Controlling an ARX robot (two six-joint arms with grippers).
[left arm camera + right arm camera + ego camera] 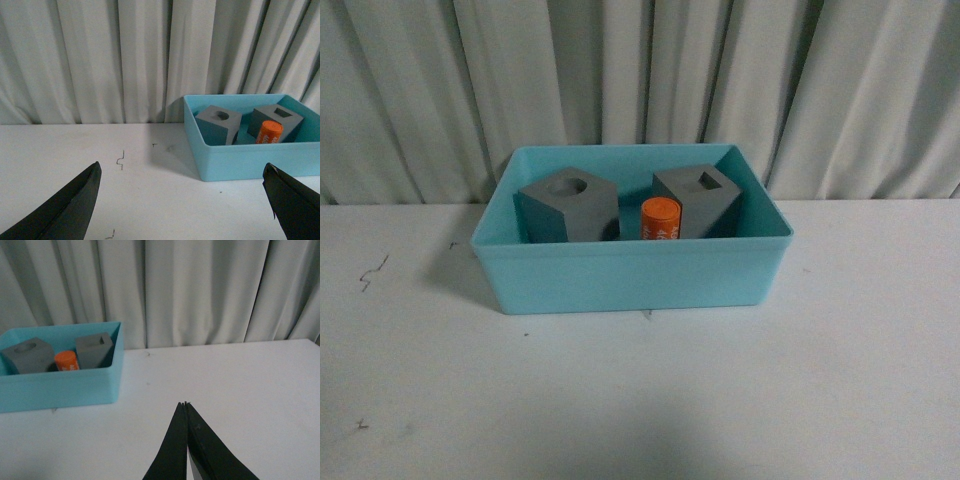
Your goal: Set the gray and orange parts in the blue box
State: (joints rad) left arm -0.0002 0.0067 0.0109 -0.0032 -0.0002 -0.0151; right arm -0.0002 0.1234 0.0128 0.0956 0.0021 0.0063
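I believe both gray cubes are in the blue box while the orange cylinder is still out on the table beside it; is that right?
Not quite. The orange cylinder is not on the table; it stands inside the blue box, between the gray cube with the round recess and the gray cube with the rectangular recess. The front view shows this. Both gray cubes are indeed in the box.

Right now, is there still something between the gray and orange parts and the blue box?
No. Both gray cubes and the orange cylinder already sit inside the blue box, and nothing visible blocks it.
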